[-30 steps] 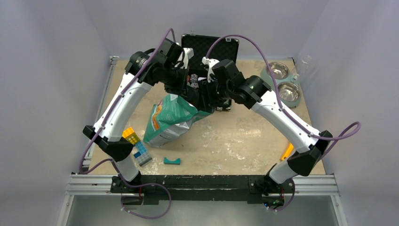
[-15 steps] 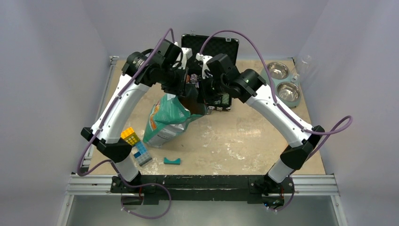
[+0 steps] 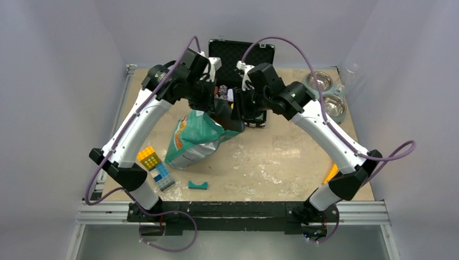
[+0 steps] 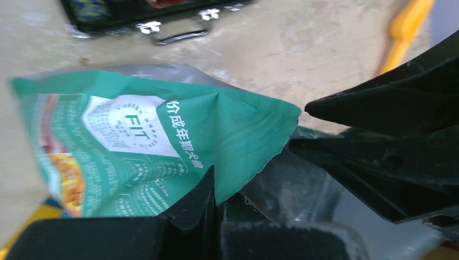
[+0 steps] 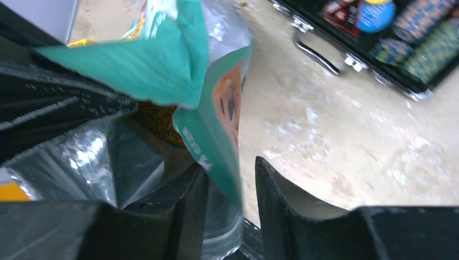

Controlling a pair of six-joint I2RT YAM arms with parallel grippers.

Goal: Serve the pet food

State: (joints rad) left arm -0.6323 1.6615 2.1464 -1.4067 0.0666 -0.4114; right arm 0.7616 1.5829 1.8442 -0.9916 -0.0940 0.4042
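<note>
Right wrist view puts the right tool [image 5: 230, 165] astride one wall of the teal-green foil bag [image 5: 178, 65]. Its jaws stand apart with the wall between them and a gap on the outer side, so it is released rather than gripping. Across the mouth, the left tool [image 4: 215, 201] is clenched on the opposite torn lip of the bag. Between the two, down inside the open mouth, sits the pet food [image 5: 154, 116], a mass of small brown dry pellets, all of it inside the bag. From the mouth the bag's long axis runs down toward the near left, its base resting on the sandy surface [image 3: 281, 157]. The two round steel bowls [image 3: 332, 106] in a pale green stand lie at the far right, well apart from the mouth. The right arm is the nearer to them, so pouring, I judge, calls for carrying the mouth rightward.
</note>
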